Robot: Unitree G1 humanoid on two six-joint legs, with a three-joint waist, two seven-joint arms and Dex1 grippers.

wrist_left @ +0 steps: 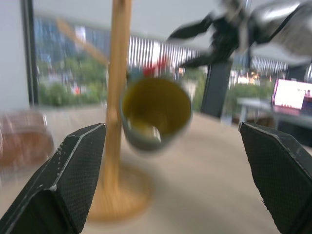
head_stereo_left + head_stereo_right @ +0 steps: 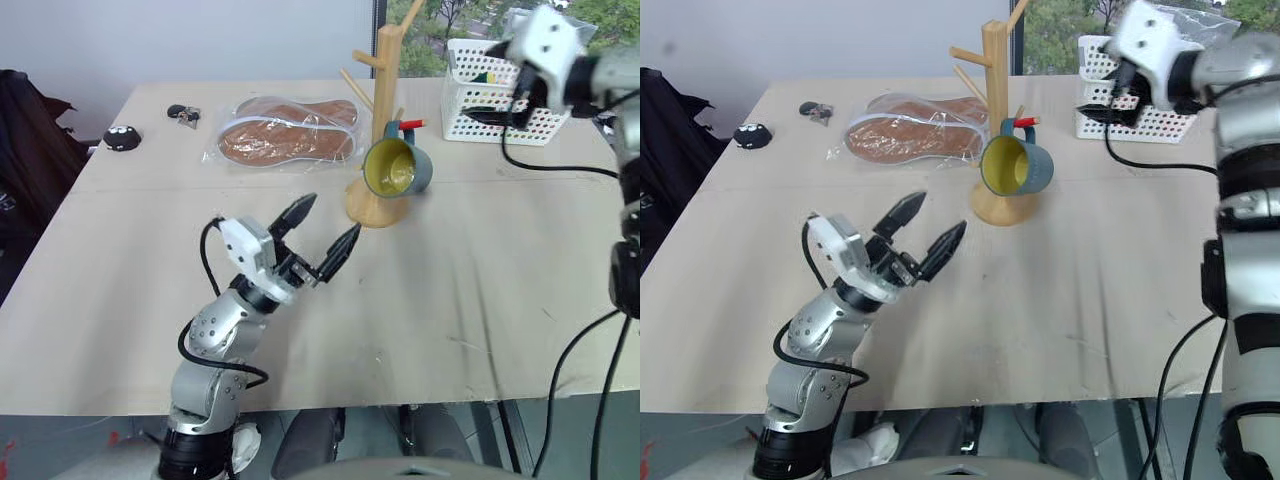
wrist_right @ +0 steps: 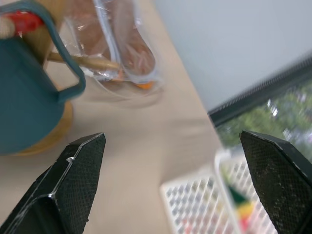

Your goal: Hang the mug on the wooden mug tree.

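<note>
The teal-blue mug [image 2: 398,168] with its yellow inside hangs by its handle from a red-tipped peg of the wooden mug tree [image 2: 386,80], low beside the post and above the round base. My right gripper [image 2: 497,105] is open and empty, up and to the right of the mug, in front of the white basket. In the right wrist view the mug [image 3: 24,107] and its loop handle lie apart from the fingers. My left gripper [image 2: 332,218] is open and empty over the table, in front-left of the tree's base, pointing at the mug [image 1: 156,114].
A clear plastic bag with brown contents [image 2: 288,130] lies left of the tree. A white mesh basket [image 2: 500,90] stands at the back right. Small dark items [image 2: 122,138] sit near the far left corner. The table's front edge [image 2: 330,405] is close to my left arm.
</note>
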